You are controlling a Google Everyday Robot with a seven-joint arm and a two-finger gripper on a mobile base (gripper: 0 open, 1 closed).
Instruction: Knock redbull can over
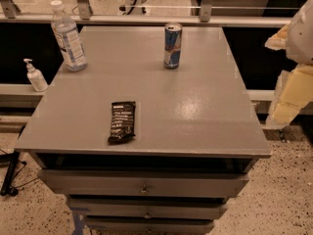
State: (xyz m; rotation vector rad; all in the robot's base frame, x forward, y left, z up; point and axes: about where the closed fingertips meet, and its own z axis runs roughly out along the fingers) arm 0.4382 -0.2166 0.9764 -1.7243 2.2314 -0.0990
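Note:
The redbull can (172,46) stands upright on the grey table top (195,106), toward the back and a little right of the middle. It is blue and silver with a silver top. My gripper (289,98) hangs at the far right edge of the view, beyond the table's right side, well to the right of the can and apart from it. It holds nothing that I can see.
A clear water bottle (68,37) with a white cap stands at the back left corner. A flat black snack-bar wrapper (122,121) lies near the front. A small pump bottle (35,76) sits on a ledge left of the table. Drawers (144,185) are below the top.

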